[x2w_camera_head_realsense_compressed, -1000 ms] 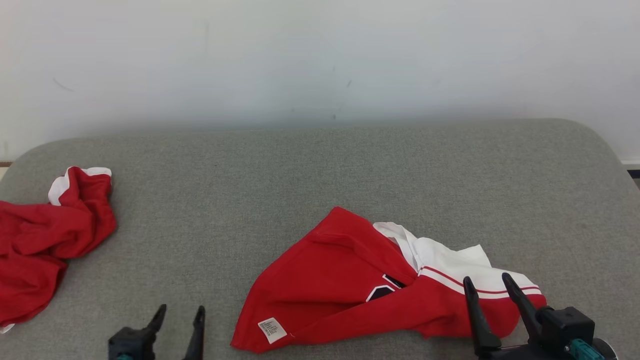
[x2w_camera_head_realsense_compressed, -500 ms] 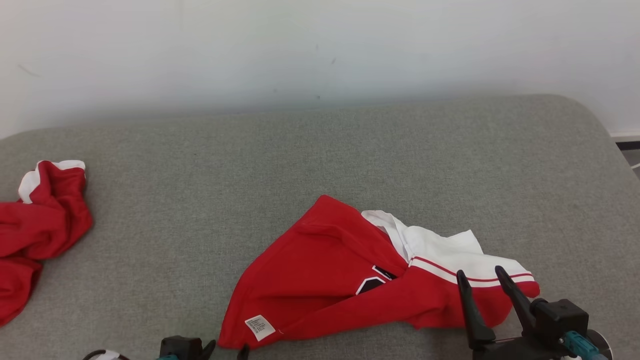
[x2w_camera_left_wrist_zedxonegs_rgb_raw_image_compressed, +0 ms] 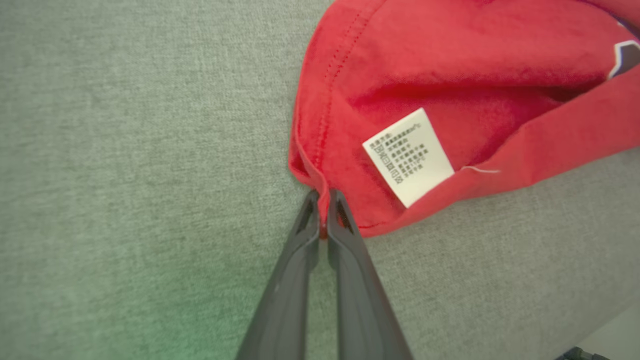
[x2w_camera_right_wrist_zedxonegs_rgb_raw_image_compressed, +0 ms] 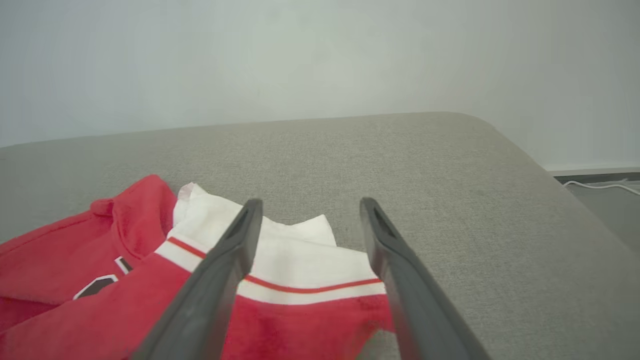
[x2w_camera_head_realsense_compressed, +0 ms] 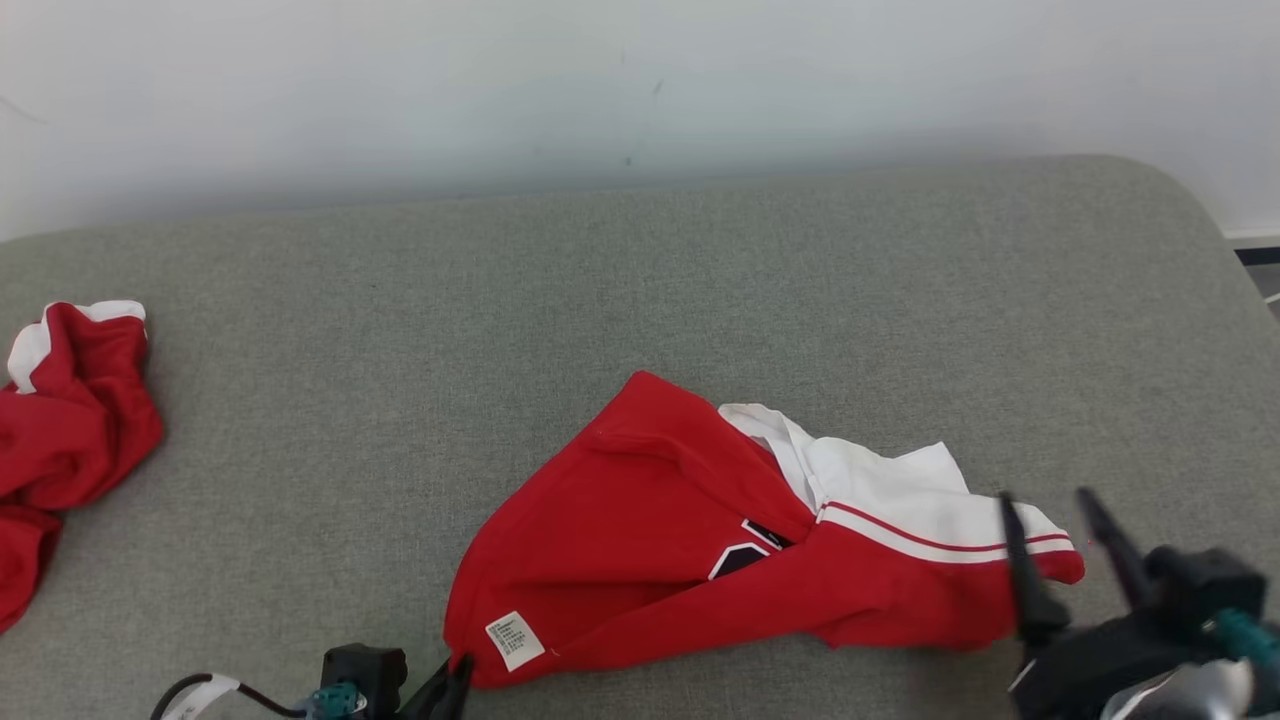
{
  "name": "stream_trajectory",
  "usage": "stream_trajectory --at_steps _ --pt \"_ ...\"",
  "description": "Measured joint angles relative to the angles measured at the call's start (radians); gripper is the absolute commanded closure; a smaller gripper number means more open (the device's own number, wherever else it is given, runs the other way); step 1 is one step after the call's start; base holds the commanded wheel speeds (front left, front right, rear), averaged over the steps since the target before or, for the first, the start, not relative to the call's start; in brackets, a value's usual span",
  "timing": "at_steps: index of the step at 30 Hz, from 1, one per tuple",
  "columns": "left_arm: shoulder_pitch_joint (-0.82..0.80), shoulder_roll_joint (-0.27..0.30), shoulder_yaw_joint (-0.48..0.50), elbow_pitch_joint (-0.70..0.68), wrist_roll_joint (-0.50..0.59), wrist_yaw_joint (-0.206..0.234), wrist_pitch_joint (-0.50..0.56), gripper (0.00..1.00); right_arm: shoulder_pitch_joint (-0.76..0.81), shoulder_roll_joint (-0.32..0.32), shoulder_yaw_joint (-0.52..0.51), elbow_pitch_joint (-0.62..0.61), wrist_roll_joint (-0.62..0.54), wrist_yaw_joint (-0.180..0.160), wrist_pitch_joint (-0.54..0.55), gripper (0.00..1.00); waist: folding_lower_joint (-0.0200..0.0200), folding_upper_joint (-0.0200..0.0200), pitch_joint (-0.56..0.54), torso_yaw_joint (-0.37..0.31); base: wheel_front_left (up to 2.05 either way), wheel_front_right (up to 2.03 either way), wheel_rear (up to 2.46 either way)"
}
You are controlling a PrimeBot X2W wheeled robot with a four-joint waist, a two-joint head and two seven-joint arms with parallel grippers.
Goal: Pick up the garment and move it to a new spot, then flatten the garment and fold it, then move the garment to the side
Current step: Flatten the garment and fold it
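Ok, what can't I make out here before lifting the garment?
Head view: left hand cut off by the bottom edge.
Head view: right hand blurred; whether it touches the garment is unclear.
Head view: second red garment cut by the left edge.
Left wrist view: label print too small.

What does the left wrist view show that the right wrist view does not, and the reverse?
Left wrist view: the left tool shut on the red hem of the garment, beside a white care label. Right wrist view: the open right tool, the white striped part, the wall. Both: the red garment on the grey cushion.
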Motion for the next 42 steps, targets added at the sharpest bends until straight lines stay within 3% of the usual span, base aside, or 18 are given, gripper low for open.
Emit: stream_trajectory --at_steps 5,11,20,30,31,32,33,34,38,42 --pt "-0.021 0.0 -0.011 -0.025 0.004 0.0 0.005 1.0 -0.098 -0.087 -0.096 0.079 0.034 0.0 0.005 0.0 0.0 0.0 0.026 0.008 0.0 0.0 0.0" --pt "-0.048 -0.001 -0.025 -0.052 0.013 -0.004 0.017 1.0 -0.22 -0.174 -0.101 0.202 0.088 0.0 0.013 0.0 0.0 0.0 0.063 0.029 0.0 0.0 0.0" --pt "-0.095 -0.01 -0.04 -0.066 0.022 -0.018 0.005 1.0 -0.391 -0.317 0.114 0.384 0.214 0.0 0.125 0.0 0.0001 0.0 0.139 0.066 0.0 0.0 0.0" --pt "-0.141 -0.031 -0.042 -0.044 0.023 -0.035 -0.031 1.0 -0.475 -0.446 0.359 0.429 0.366 0.0 0.278 0.0 -0.0001 -0.0001 0.213 0.1 0.0 0.0 0.0" --pt "-0.143 -0.032 -0.042 -0.043 0.023 -0.035 -0.033 1.0 -0.477 -0.449 0.364 0.429 0.374 0.0 0.278 0.49 -0.0001 -0.0001 0.215 0.101 0.0 0.0 0.0" --pt "-0.144 -0.032 -0.042 -0.04 0.023 -0.035 -0.037 1.0 -0.478 -0.45 0.368 0.43 0.387 0.0 0.278 0.61 -0.0001 -0.0001 0.217 0.101 0.0 0.0 0.0" --pt "-0.145 -0.033 -0.042 -0.039 0.023 -0.035 -0.04 1.0 -0.478 -0.453 0.374 0.43 0.391 0.0 0.279 0.61 -0.0002 -0.0001 0.217 0.101 0.0 0.0 0.0" --pt "-0.147 -0.034 -0.041 -0.036 0.023 -0.035 -0.041 1.0 -0.478 -0.453 0.377 0.43 0.398 0.0 0.285 1.0 -0.0002 -0.0001 0.218 0.1 0.0 0.0 0.0" --pt "-0.151 -0.037 -0.029 -0.037 0.021 -0.024 -0.063 1.0 -0.465 -0.447 0.347 0.422 0.408 0.001 0.254 1.0 0.0 0.0 0.216 0.1 0.0 0.0 0.0" --pt "-0.151 -0.017 0.011 -0.074 0.014 0.007 -0.084 1.0 -0.427 -0.418 0.247 0.393 0.408 0.001 0.158 1.0 0.0001 0.0001 0.206 0.096 0.0 0.0 0.0"
